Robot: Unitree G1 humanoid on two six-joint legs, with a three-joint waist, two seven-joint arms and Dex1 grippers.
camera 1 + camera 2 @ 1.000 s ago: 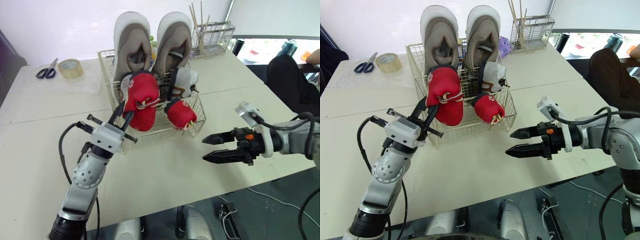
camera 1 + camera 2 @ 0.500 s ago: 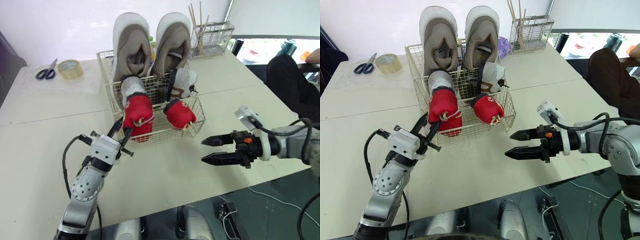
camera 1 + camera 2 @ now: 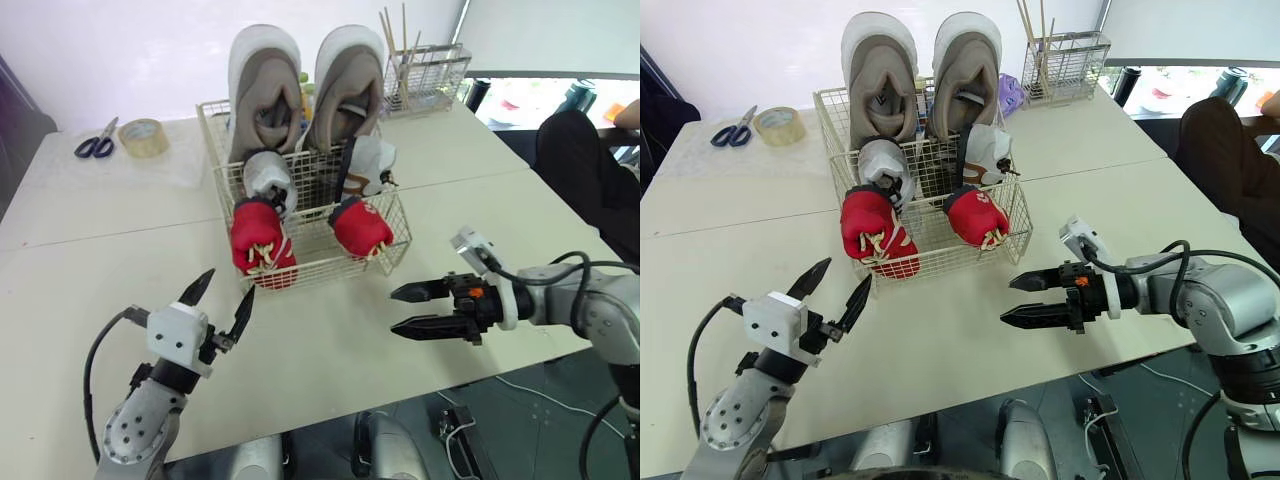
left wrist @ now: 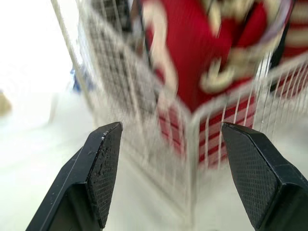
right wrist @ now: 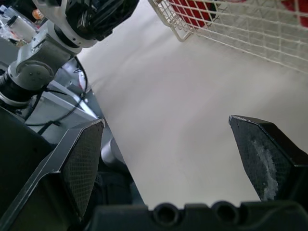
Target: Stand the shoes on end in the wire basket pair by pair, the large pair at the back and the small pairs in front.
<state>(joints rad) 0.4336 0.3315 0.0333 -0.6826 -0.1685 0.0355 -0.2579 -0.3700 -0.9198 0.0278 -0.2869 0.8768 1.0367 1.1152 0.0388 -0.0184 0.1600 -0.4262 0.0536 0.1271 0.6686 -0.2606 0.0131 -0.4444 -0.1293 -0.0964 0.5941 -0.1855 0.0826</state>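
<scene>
Alt text: near the top centre of the head views, a white wire basket sits on a pale worktop. A pair of large grey and white trainers stands on end along its back. In front of them is a pair of small red lace-up shoes. The left red shoe is at the basket's front left corner and tilts forward against the rim. The right red shoe stands nearer the front right. Your left tool is at lower left, fingers spread wide and holding nothing. It points at the front left corner and is apart from the wire. Your right tool is at right of centre above the bare worktop, also spread and empty, aimed toward the basket's front right. The red pair appears placed, so this looks like the release stage of that step. The next move probably calls for checking the leaning left red shoe. If it sags outward, nudge its toe back inside with your left tool, slowly, without pushing the light basket.
</scene>
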